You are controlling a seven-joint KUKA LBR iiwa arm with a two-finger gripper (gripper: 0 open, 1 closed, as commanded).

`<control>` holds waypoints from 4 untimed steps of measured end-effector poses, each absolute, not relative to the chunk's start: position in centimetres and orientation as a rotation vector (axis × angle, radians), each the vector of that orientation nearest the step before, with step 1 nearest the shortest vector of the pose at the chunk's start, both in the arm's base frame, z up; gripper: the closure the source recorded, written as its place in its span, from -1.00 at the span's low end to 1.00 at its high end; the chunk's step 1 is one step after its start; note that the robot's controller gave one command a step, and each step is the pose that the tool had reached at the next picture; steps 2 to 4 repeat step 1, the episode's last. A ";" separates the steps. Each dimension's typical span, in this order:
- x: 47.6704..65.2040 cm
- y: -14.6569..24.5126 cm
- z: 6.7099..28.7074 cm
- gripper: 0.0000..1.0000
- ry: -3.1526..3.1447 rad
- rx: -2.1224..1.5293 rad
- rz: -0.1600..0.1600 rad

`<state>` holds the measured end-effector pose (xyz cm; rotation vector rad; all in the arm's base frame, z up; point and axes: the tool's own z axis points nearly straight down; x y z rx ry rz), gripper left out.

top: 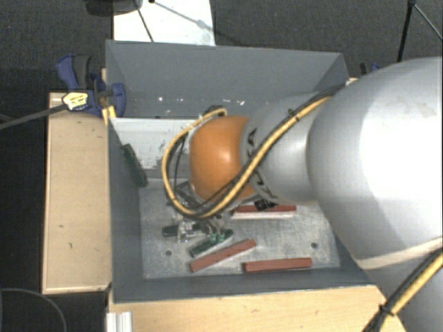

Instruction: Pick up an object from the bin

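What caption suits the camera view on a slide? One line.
Pincer low in the grey bin, beside a small green piece and a slanted reddish-brown bar.

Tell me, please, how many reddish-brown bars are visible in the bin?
3. The tilted bar lies front-centre; the front-right bar lies level beside it; the back bar pokes out from under the arm. More may be hidden beneath the arm.

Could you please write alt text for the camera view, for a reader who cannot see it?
The robot's gripper is low over the floor of the grey metal bin, beside a small green piece and a slanted flat reddish-brown stick.
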<state>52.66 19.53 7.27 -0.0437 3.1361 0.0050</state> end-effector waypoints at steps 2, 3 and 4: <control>53.4 19.9 20.5 1.00 3.139 -0.025 0.002; 53.4 19.9 20.5 1.00 3.139 -0.025 0.002; 53.4 19.9 20.5 1.00 3.139 -0.025 0.002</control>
